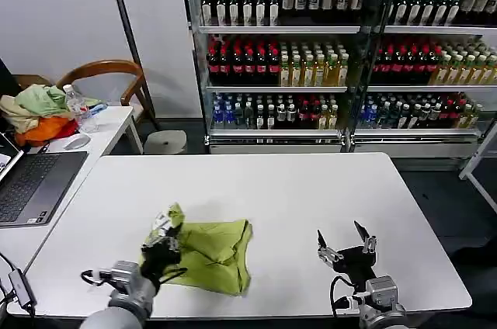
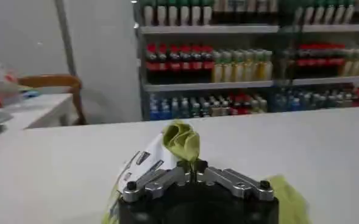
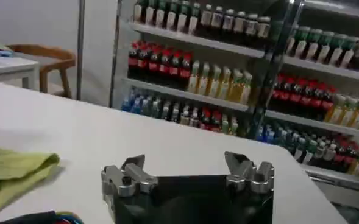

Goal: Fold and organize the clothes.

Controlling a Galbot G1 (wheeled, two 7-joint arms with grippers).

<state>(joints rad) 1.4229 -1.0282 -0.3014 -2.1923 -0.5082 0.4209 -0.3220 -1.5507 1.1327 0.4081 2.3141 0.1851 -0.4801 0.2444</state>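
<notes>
The left gripper [image 1: 165, 242] is seen low over the near-left part of the white tabletop [image 1: 311, 189], its arm entering from the near edge, and its fingers [image 2: 194, 170] are closed on a bunched corner of the lime T-shirt [image 1: 210, 255], which is lifted into a small peak above the rest of the cloth. In the left wrist view the pinched fold [image 2: 180, 140] is seen standing up just past the fingertips, with the shirt's white printed design beside it. The T-shirt lies crumpled and partly folded on the near-left of the tabletop, close to the near edge, and its left portion is covered by the gripper and wrist. The right gripper [image 1: 346, 245] is held over the near-right of the tabletop, well apart from the shirt, with its fingers [image 3: 130, 176] spread wide and nothing between them; in the right wrist view a corner of the shirt [image 3: 14, 173] is visible off to one side. Bare tabletop extends across the middle, far and right areas. To the left, a second table carries a laptop [image 1: 31, 185], a water bottle [image 1: 78, 108] and a heap of pale green and orange cloth [image 1: 39, 112], with a wooden chair [image 1: 112, 73] behind it. Shelves of bottled drinks [image 1: 326, 57] stand beyond the far edge. The arms are cut off by the lower frame edge.
</notes>
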